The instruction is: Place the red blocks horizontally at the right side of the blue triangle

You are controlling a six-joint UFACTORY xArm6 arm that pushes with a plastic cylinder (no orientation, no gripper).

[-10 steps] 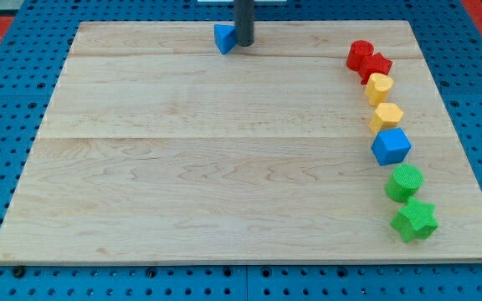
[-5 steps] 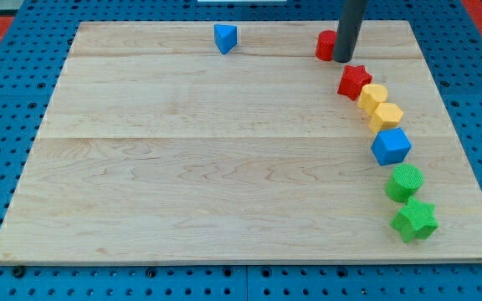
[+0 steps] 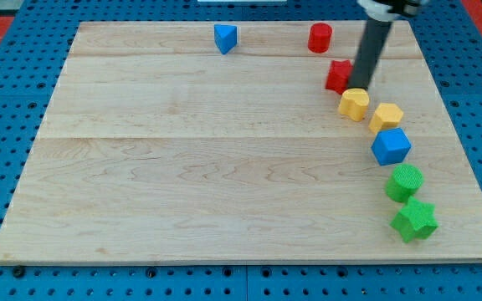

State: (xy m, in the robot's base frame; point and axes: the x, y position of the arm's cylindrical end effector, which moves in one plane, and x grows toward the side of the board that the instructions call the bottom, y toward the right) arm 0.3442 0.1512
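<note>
The blue triangle (image 3: 225, 38) sits near the view's top, left of centre. A red cylinder (image 3: 320, 38) stands to its right on the same row, well apart from it. A red star block (image 3: 338, 75) lies lower and further right. My tip (image 3: 359, 87) is at the star's right edge, touching or nearly touching it, just above a yellow block (image 3: 354, 104). The rod slants up to the view's top right.
A second yellow block (image 3: 386, 116), a blue cube (image 3: 391, 146), a green cylinder (image 3: 405, 181) and a green star (image 3: 414, 220) run down the view's right side of the wooden board (image 3: 182, 167).
The red cylinder was pushed left along the top row, then left there. My tip moved down and right to the red star, which shifted left. One yellow block also moved left.
</note>
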